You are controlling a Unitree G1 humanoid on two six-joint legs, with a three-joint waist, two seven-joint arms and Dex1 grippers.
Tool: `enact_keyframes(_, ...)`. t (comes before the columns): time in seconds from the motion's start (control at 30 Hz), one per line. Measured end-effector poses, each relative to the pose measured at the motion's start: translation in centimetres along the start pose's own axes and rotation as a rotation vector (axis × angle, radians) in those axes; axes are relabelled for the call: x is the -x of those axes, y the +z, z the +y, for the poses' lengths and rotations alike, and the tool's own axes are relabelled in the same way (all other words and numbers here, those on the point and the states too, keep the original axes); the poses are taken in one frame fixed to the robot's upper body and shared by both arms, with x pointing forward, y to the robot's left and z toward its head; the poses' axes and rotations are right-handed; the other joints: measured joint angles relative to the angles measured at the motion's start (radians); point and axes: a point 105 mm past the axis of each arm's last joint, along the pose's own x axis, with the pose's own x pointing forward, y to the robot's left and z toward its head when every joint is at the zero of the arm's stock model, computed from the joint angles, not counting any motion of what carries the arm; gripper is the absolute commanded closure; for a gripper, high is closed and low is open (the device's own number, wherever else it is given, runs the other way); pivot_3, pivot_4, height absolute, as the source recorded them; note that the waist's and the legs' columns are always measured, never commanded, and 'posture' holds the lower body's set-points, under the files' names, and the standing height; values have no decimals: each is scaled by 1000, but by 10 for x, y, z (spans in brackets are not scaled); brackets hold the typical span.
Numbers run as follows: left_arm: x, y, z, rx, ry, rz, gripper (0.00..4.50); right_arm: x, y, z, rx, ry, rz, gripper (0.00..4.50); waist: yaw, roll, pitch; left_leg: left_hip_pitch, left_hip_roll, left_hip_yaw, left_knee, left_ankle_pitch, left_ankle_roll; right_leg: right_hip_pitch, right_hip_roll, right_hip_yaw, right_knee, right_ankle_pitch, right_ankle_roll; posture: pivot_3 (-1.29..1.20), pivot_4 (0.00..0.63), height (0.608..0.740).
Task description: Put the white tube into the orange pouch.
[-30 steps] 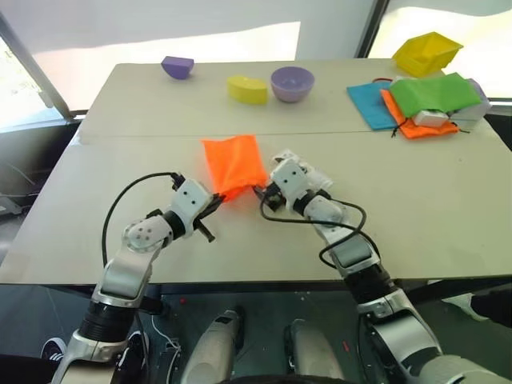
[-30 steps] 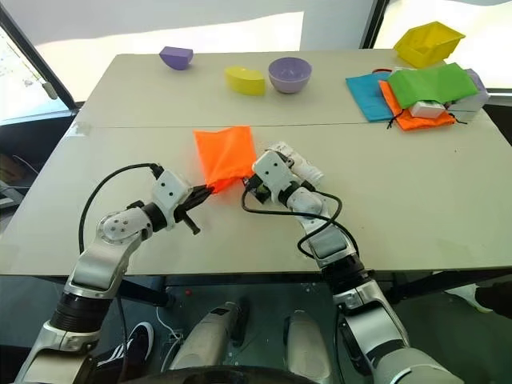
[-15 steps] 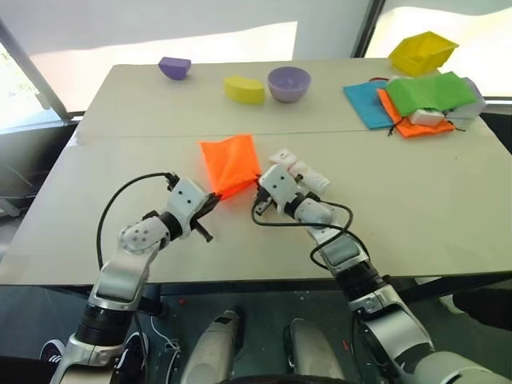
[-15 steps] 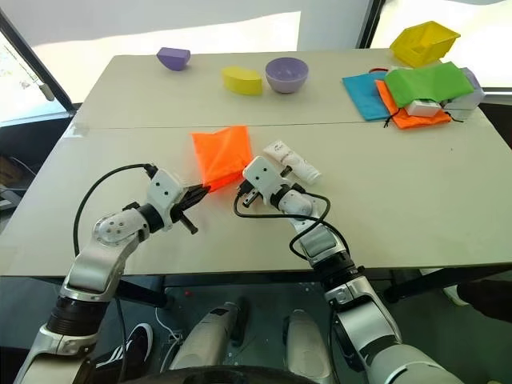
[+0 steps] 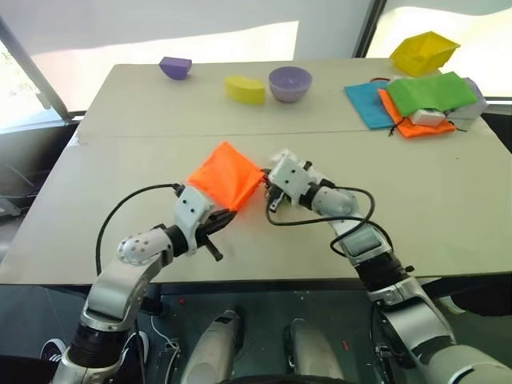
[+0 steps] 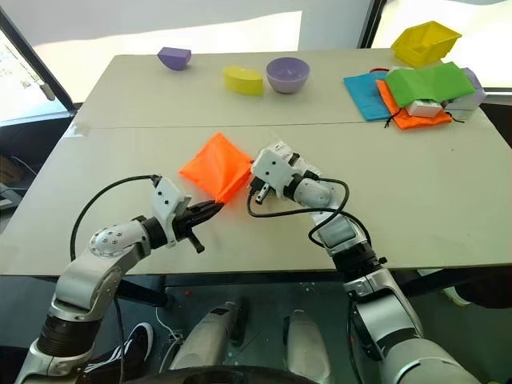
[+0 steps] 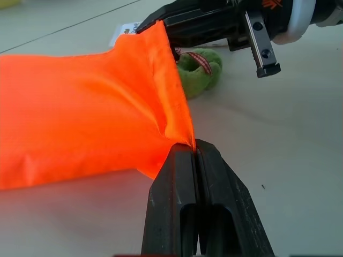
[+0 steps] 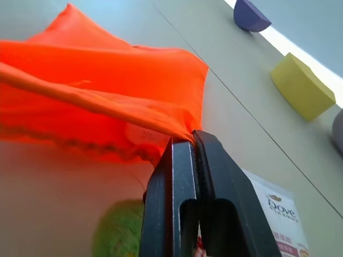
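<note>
You had both sets of jaws pressed fully closed: the left gripper (image 7: 194,155) pinched one corner of the orange pouch (image 5: 226,177), the right gripper (image 8: 192,140) the neighbouring corner. One white tube (image 8: 278,214) lay on the table (image 5: 448,184) just beside the right gripper. One pouch, one tube.

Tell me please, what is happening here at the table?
The robot is holding the orange pouch with both grippers. The left gripper is shut on one corner of the pouch's edge and the right gripper on another, stretching the fabric between them. The white tube lies on the table beside the right gripper, not yet in the pouch.
</note>
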Motion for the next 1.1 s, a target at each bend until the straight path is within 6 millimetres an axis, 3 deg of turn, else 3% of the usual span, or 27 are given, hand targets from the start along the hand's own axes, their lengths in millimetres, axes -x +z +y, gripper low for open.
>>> enact_keyframes(0.2,-4,1,3,-23,23,-9,4500,2,-3,-6,33,-31,11,4434,-1,0,0,0,0,0,0,0,0,-1,0,2,0,0,0,0,150,740)
enact_keyframes(0.23,-4,0,4,-21,25,-7,4500,3,-4,-4,26,-18,13,4199,-1,0,0,0,0,0,0,0,0,-1,1,2,0,1,0,0,150,740)
enact_keyframes(0.33,-4,-3,7,-22,33,2,4500,8,-12,3,19,23,36,3191,1,0,0,0,0,0,0,0,0,-1,1,2,0,1,0,0,150,740)
enact_keyframes(0.5,-4,-4,11,-33,51,-10,4500,21,-17,2,23,53,70,494,1,0,0,0,0,0,0,0,0,-1,0,2,0,0,-1,0,150,740)
enact_keyframes(0.57,-4,-3,12,-35,57,-20,4500,31,-17,-5,14,57,84,494,3,0,0,0,0,0,0,0,0,-1,0,2,0,0,-1,0,150,740)
enact_keyframes(0.7,-5,1,13,-40,72,-48,4500,62,-8,-20,-163,25,58,494,3,0,0,-1,0,0,0,0,0,-1,0,2,-1,0,-1,0,150,740)
enact_keyframes(0.8,-5,2,13,-48,77,-59,4500,80,-18,-32,-259,-24,111,494,0,0,0,-1,0,1,0,0,0,-1,0,3,-1,0,-1,0,150,740)
enact_keyframes(0.97,-7,3,11,-38,74,-71,4500,83,-51,-49,-352,-117,256,494,-1,0,0,-1,0,1,0,0,0,-2,0,3,-1,0,-2,0,150,740)
enact_keyframes(1.1,-7,3,11,-35,72,-71,4500,75,-57,-52,-394,-95,282,494,0,0,0,-2,0,1,0,0,0,-2,0,3,-2,0,-2,0,150,740)
